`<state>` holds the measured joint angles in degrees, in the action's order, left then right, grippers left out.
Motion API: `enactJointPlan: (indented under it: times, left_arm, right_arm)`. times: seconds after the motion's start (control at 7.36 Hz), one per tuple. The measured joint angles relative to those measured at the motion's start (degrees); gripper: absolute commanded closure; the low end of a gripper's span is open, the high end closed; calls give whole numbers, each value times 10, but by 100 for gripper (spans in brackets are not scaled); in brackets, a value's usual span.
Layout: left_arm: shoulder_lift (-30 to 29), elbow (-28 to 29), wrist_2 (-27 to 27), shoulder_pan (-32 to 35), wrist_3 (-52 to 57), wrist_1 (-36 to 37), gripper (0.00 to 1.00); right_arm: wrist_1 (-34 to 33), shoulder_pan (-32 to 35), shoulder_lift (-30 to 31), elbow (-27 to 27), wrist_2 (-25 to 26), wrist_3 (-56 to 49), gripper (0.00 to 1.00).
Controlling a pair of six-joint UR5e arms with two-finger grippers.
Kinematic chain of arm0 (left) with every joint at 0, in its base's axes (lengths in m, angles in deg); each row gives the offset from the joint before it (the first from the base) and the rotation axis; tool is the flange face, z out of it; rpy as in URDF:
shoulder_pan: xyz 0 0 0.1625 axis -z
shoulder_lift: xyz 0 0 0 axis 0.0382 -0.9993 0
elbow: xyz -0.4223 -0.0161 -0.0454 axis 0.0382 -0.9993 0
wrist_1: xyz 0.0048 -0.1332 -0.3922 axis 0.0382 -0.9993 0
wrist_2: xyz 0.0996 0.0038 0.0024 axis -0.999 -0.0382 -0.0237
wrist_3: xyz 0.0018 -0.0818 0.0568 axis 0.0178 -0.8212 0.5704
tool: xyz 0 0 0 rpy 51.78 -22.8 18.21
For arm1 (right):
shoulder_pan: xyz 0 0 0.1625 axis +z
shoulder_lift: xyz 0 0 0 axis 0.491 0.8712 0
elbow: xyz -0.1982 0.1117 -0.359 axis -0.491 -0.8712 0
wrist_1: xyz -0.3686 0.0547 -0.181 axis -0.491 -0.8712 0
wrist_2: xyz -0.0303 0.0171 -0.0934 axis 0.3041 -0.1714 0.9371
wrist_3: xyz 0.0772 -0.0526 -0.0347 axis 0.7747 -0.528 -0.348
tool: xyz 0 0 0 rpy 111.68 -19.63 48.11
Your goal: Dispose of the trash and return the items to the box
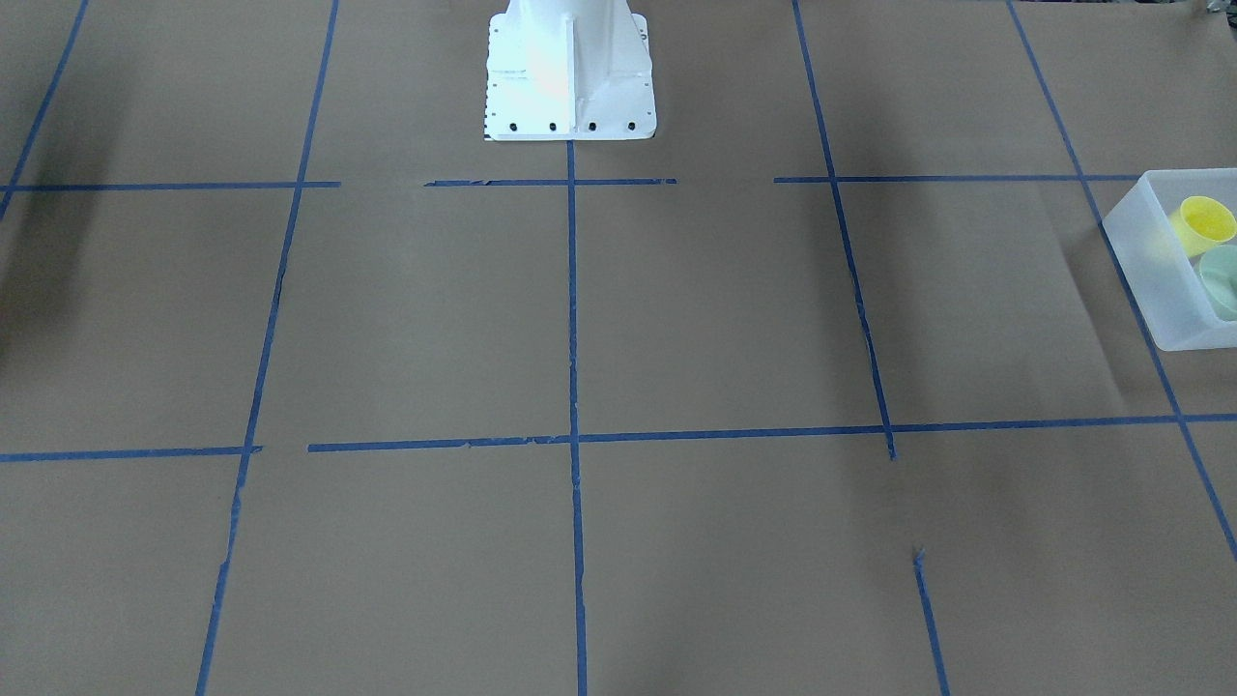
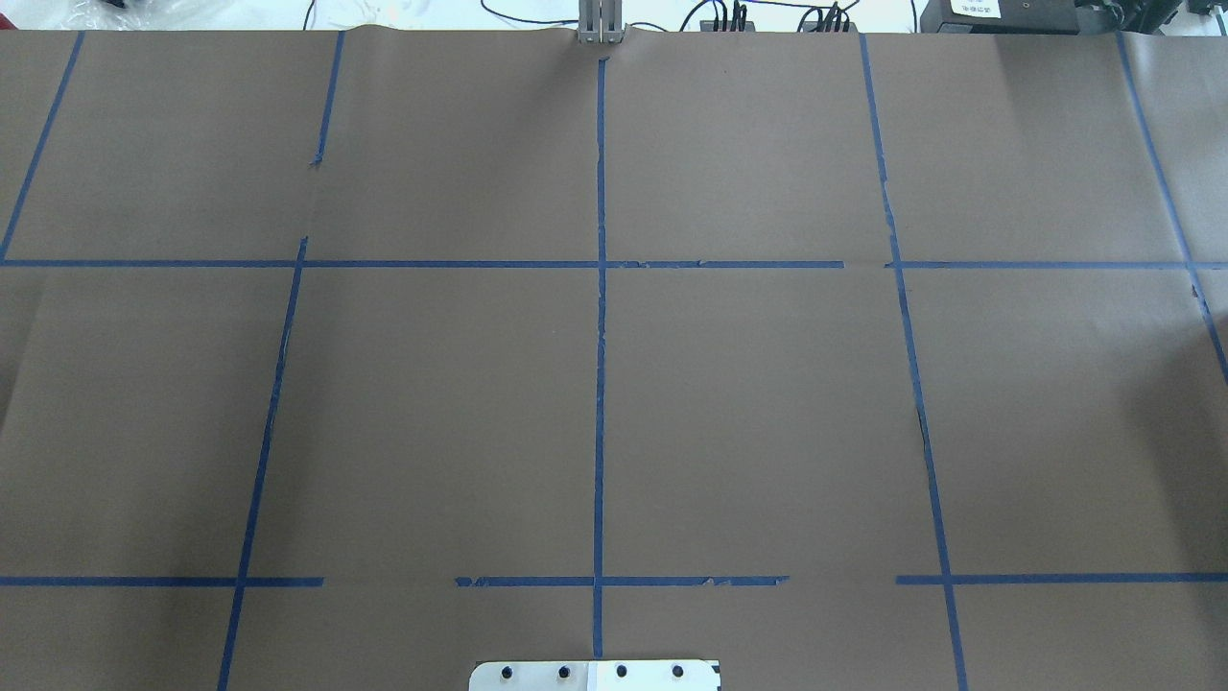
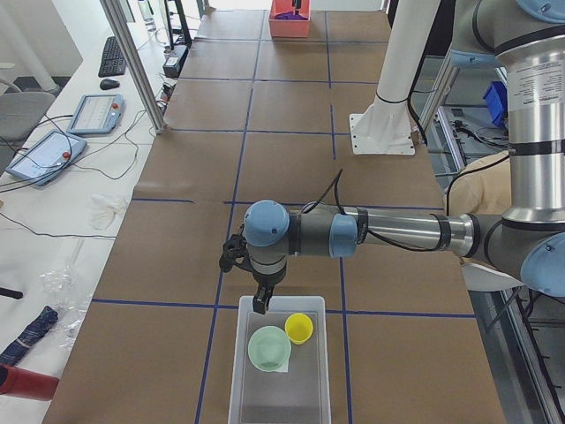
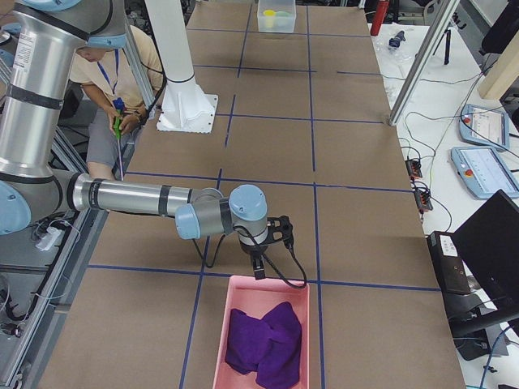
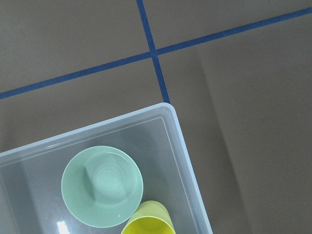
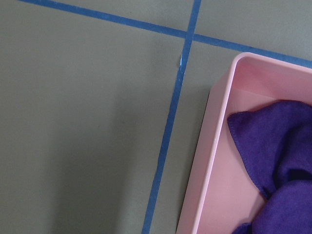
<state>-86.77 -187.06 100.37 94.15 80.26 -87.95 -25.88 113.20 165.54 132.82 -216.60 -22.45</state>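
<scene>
Left gripper (image 3: 259,305) above box (image 3: 281,399) rim, table's left end. Cup (image 3: 298,328), bowl (image 3: 269,348) inside box, just beyond gripper. Finger spread: cannot tell.

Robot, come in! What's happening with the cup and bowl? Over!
Left gripper near box edge, right gripper over pink bin with purple cloth; open or shut unclear. Yellow cup, green bowl inside box, nothing covering them.
</scene>
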Motion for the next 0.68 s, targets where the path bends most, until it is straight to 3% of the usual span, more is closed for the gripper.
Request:
enactJointPlan:
  times: [0.27,0.54,0.68]
  left_arm:
    - [3,0,2,0,0,0,0]
    - [3,-1,3,1,0,0,0]
    - [2,-2,3,1,0,0,0]
  right_arm:
    - [-45,17,-19,-4,-8,-3,0]
    - [-179,56,-66,23,-18,-9,0]
    - [-207,67,-73,30,-18,-23,0]
